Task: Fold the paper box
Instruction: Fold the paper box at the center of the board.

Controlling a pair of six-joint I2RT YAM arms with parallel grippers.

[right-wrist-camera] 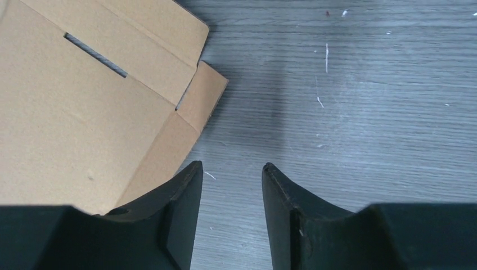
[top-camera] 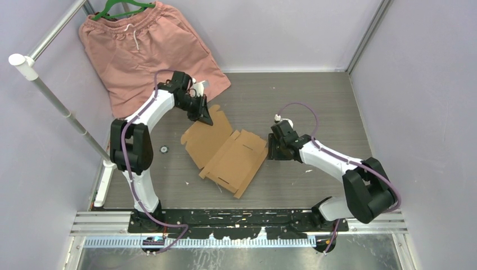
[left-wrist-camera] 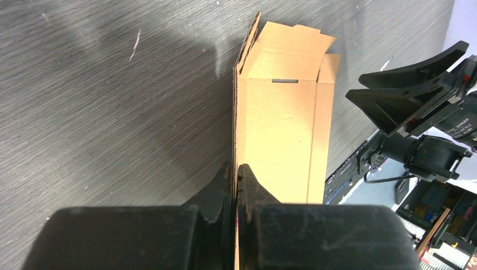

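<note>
Top external view: the paper box (top-camera: 228, 154) lies as an unfolded brown cardboard sheet near the middle of the desk (top-camera: 315, 101), set at a slant, with its notched flaps and tabs spread out. None of the walls is locked up yet, so I judge the task to be at an early step: raising the first side panel.

At the sheet's far-left edge the left gripper (top-camera: 203, 116) has its fingers pressed together on the cardboard. The left wrist view shows this closely: the left gripper (left-wrist-camera: 236, 169) pinches a panel that stands edge-on between the jaws, while the rest of the paper box (left-wrist-camera: 281, 129) runs flat away from it, a narrow slot (left-wrist-camera: 284, 80) cut near its far end.

At the sheet's right edge the right gripper (top-camera: 271, 149) sits low with its jaws apart and nothing between them. In the right wrist view one finger of the right gripper (right-wrist-camera: 230, 174) is just beside a corner flap of the paper box (right-wrist-camera: 84, 124).

The next move probably calls for the right arm to pin or grip that side while the left turns its panel over the crease.

Salmon-pink shorts (top-camera: 146, 50) hang in the far-left corner, close beside the work
</note>
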